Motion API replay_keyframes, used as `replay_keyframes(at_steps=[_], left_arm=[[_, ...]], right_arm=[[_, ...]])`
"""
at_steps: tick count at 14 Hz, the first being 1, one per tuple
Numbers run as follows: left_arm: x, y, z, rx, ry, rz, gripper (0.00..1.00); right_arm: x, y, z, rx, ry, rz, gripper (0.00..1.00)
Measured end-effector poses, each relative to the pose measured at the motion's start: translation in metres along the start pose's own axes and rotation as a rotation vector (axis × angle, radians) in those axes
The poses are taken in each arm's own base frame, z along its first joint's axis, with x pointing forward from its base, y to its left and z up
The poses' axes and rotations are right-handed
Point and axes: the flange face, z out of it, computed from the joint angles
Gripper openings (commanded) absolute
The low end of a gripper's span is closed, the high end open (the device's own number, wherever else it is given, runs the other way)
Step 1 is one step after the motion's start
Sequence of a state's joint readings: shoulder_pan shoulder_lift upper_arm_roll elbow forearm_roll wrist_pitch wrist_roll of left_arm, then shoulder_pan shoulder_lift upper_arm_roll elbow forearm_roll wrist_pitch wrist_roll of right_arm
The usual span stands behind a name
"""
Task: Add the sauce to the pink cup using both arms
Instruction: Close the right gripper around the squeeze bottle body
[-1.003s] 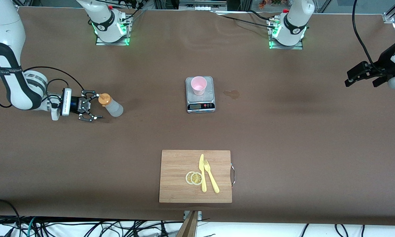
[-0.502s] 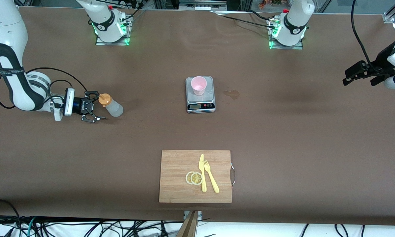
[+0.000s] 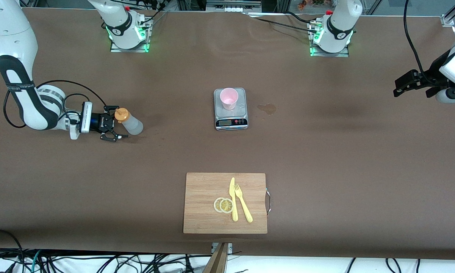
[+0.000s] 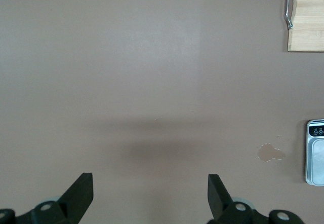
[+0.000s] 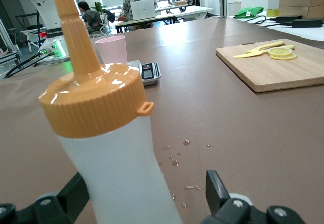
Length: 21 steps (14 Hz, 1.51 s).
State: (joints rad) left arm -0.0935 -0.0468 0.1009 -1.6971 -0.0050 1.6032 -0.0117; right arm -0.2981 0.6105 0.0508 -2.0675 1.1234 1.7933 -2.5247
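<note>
Front view shows the task barely begun. The sauce (image 3: 129, 123) stands on the bench (image 3: 326, 159) toward the right arm's end, well apart from the pink cup (image 3: 229, 98), which sits upright on a grey scale (image 3: 230, 110) near the middle of the bench. Nothing has been lifted: the bottle's orange cap is on, and the cup looks empty as far as this view can tell.

The right end effector (image 3: 113, 127) is low at the bottle, its fingers spread wide with the bottle between them but not clamped. In the right wrist view the sauce (image 5: 109, 148) fills the space between the two open fingertips (image 5: 215, 188), with a gap on at least one side, so there is no grip yet. A few droplets lie on the bench just beside it.

The left end effector (image 3: 411, 81) hangs high over the left arm's end of the bench, also wide open and holding nothing; that arm waits. Its wrist view looks down on bare bench, with a pale stain (image 4: 270, 153) beside the scale.

Left to do, by my judgement: close on the bottle, carry it to the cup, bring in the left arm to steady or uncap, and squeeze. A cutting board (image 3: 225, 203) with knife, fork and lemon slices lies nearer the camera, untouched.
</note>
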Motion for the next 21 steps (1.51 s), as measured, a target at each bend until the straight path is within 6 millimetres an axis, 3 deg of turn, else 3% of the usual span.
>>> replay_keyframes(at_steps=[9,11,15,21], left_arm=[[-0.002,0.013,0.002,0.005,-0.018,0.025,1.0],[-0.002,0.012,0.002,0.014,-0.018,0.025,1.0],[-0.002,0.012,0.002,0.015,-0.018,0.025,1.0],[-0.002,0.012,0.002,0.015,-0.018,0.025,1.0]], right_arm=[[-0.001,-0.008,0.012,0.0,0.04,-0.026,0.97],[-0.003,-0.01,0.014,-0.004,0.047,-0.034,0.82],[-0.003,-0.01,0.014,-0.007,0.05,-0.039,0.72],[-0.003,-0.008,0.011,-0.016,0.044,-0.045,0.48]])
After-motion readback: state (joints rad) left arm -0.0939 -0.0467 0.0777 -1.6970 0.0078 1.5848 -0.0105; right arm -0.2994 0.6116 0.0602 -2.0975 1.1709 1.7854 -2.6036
